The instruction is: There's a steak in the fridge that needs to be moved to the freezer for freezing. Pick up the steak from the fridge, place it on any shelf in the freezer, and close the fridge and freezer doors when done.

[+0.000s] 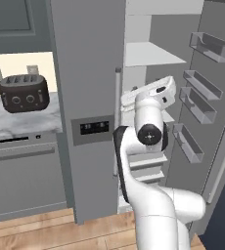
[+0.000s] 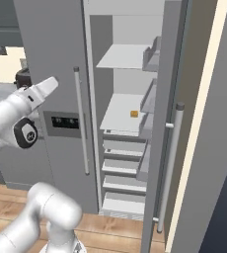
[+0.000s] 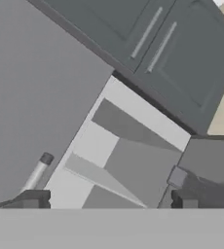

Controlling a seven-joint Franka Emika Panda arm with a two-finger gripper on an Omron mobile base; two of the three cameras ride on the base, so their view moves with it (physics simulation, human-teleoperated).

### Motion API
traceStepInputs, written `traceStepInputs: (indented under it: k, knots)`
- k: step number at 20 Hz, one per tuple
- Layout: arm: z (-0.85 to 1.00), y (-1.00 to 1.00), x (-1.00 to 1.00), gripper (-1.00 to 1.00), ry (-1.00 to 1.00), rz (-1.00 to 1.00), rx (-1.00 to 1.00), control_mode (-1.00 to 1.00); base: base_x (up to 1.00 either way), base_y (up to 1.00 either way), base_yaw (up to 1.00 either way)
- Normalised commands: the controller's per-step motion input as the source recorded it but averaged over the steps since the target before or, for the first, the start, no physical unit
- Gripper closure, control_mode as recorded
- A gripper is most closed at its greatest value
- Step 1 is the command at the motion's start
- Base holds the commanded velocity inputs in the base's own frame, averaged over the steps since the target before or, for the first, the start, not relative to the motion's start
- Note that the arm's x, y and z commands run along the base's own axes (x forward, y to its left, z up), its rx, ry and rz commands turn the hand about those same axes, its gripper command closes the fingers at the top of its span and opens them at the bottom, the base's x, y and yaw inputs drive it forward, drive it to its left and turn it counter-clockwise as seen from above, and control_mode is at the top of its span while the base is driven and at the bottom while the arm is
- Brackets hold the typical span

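Steak is not something I can make out on the white shelves. In the left base view the fridge (image 1: 153, 53) stands open, its door (image 1: 210, 112) swung wide right with clear bins along it, and the arm fills the gap. In the right base view a small orange cube (image 2: 133, 113) sits on the middle shelf beside the closed freezer door (image 2: 54, 89). In the hand view the hand (image 3: 109, 203) has fingertips (image 3: 31, 203) set apart, empty, facing the fridge's top edge.

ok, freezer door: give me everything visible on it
The freezer door is tall, flat matte grey, and looks shut, flush beside the open fridge. A dark dispenser panel sits at mid-height. A long vertical silver bar handle runs along its edge nearest the fridge opening. Nothing touches it.
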Motion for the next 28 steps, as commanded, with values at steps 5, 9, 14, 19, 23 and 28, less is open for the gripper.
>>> traceStepInputs:
  k: [5, 9, 14, 19, 23, 28]
  knots:
    - [0.64, -0.29, -0.8, -1.0, 0.11, -0.14, 0.7, -1.0, 0.0, 0.0, 0.0]
    - [0.28, -0.55, -0.82, -1.0, 0.1, -0.15, 0.79, -1.0, 0.0, 0.0, 0.0]
    - [0.05, -0.58, -0.87, -1.0, 0.05, -0.12, 0.76, -1.0, 0.0, 0.0, 0.0]
    - [-0.21, -0.28, -0.95, -1.0, -0.14, -0.09, 0.58, -1.0, 0.0, 0.0, 0.0]
    - [-0.68, -0.38, -0.37, -1.0, -0.05, -0.03, 0.48, -1.0, 0.0, 0.0, 0.0]
    - [-1.0, -0.24, 0.27, -1.0, -0.12, 0.02, 0.35, -1.0, 0.0, 0.0, 0.0]
